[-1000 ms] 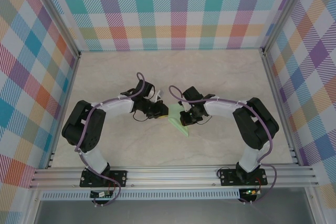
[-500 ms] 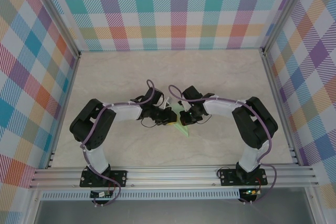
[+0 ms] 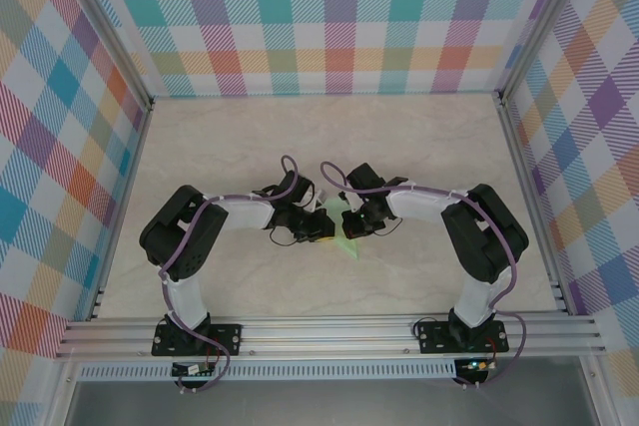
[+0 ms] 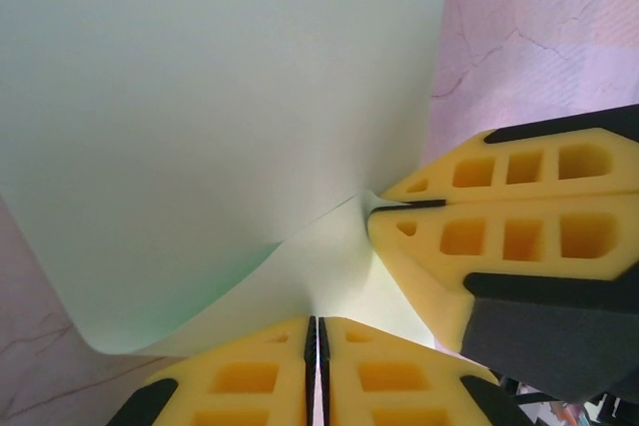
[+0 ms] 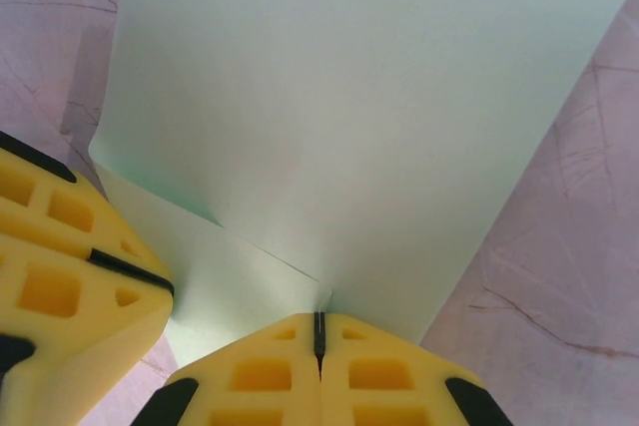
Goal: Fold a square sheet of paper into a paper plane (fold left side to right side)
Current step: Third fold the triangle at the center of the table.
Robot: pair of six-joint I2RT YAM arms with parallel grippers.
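The square sheet of paper (image 3: 346, 242) is pale mint green and lies mid-table between both arms, mostly covered by them. My left gripper (image 3: 321, 223) and right gripper (image 3: 351, 223) meet over it, almost touching. In the left wrist view the paper (image 4: 220, 97) curls up from the table beside my left gripper (image 4: 318, 324), whose yellow pads are slightly open. The right gripper (image 4: 377, 211) pinches the sheet close beside it. In the right wrist view the paper (image 5: 349, 97) shows a crease line running to my right gripper (image 5: 319, 322), shut on it, with the left gripper (image 5: 163, 292) alongside.
The marble-look table top (image 3: 419, 137) is walled by checked panels (image 3: 319, 17) on three sides. An aluminium rail (image 3: 329, 334) runs along the near edge, carrying both arm bases.
My left arm has swung right, coming down onto the paper beside the right gripper. Less green paper shows from above. The right arm has stayed put.
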